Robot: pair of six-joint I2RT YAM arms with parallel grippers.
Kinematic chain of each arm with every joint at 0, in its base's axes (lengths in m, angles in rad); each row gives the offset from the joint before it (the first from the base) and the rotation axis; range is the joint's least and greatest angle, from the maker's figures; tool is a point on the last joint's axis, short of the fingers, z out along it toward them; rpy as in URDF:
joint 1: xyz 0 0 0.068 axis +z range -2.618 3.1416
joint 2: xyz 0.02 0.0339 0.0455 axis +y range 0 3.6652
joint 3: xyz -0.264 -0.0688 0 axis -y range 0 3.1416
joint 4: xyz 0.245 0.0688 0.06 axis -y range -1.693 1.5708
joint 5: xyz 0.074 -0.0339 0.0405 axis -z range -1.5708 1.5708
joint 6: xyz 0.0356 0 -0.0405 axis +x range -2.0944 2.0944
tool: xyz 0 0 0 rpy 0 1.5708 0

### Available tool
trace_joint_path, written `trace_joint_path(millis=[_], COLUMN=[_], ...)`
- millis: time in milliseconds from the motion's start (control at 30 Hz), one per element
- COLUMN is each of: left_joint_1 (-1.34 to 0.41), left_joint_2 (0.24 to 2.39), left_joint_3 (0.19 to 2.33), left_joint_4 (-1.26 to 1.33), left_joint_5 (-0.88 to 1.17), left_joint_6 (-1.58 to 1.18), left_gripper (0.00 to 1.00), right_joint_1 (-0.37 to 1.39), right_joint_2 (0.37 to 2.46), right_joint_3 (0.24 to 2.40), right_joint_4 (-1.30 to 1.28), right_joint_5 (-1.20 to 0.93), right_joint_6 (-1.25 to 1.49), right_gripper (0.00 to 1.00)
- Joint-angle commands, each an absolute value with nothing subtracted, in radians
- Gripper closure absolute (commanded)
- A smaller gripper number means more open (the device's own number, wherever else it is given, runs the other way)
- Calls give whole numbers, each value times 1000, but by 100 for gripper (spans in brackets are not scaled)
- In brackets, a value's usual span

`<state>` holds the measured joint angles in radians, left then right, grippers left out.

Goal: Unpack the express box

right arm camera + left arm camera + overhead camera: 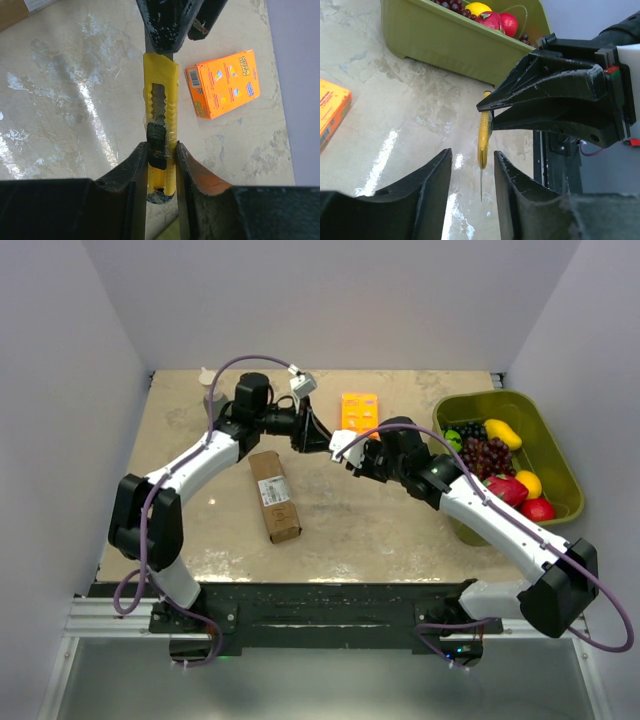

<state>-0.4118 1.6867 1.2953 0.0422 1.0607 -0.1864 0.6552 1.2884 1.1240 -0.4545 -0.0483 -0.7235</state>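
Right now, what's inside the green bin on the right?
Fruit: dark grapes, a yellow mango, a yellow lemon-like piece, red fruits. The right arm covers the green bin's near-left corner, so anything there is hidden.

The right gripper (pixel 486 111) pinches a yellow utility knife (pixel 483 140), blade down between the left gripper (pixel 472 161)'s parted fingers. A green fruit bin (pixel 445 45) stands behind.

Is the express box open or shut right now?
Shut. The top view shows the express box lying flat, its flaps closed and untouched.
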Motion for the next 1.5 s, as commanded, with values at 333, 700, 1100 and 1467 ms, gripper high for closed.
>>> trace_joint_path(millis=[333, 700, 1100, 1467], left_joint_1=[-430, -430, -436, -439], left_joint_2=[1755, 1784, 1802, 1818], left_joint_3=[1393, 1431, 1448, 1466], left_joint_4=[37, -57, -103, -38], left_joint_5=[1150, 1169, 1180, 1227], left_joint_6=[-196, -146, -110, -187], left_gripper=[76, 84, 83, 69], right_joint_1=[655, 655, 657, 658], right_joint_2=[1305, 1319, 1321, 1328], right_joint_3=[1193, 1209, 1215, 1218], right_joint_4=[-420, -405, -399, -396], right_joint_5=[-64, -48, -43, -43], right_joint_6=[-718, -729, -738, -759], right_gripper=[100, 100, 100, 100])
